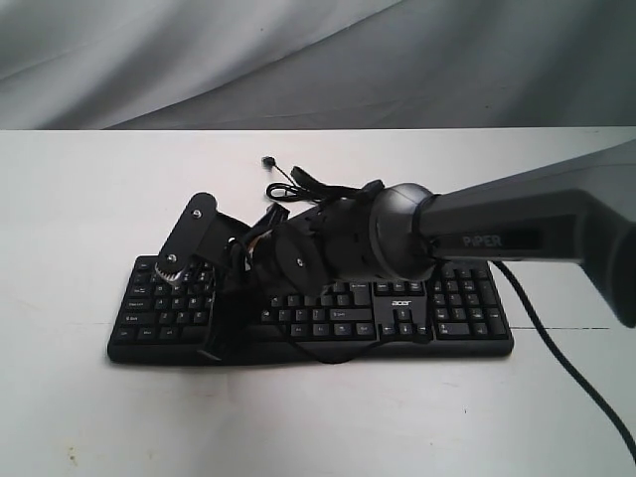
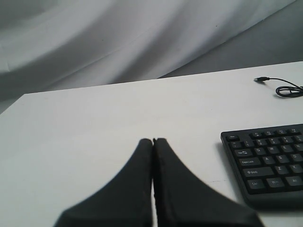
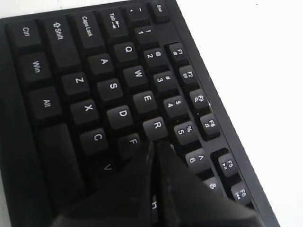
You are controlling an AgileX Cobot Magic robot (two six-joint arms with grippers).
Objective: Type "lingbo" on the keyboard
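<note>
While its two fingers are pressed together with nothing between them, the right gripper (image 3: 154, 144) points at the keyboard (image 3: 94, 94) just beside the R and F keys; whether the tips touch a key I cannot tell. The left gripper (image 2: 153, 140), also closed on nothing, is over bare white table (image 2: 71, 142) left of the keyboard's left end. The keyboard lies mid-table, long side along the near edge, its cable (image 1: 288, 185) coiled just beyond its far side. A grey draped cloth (image 1: 199, 60) backs the table. Only the exterior view shows the right arm (image 1: 517, 224), marked PIPER, reaching leftward over the keyboard, and the acer logo (image 1: 399, 289); only the right wrist view shows which keys the tips are at.
</note>
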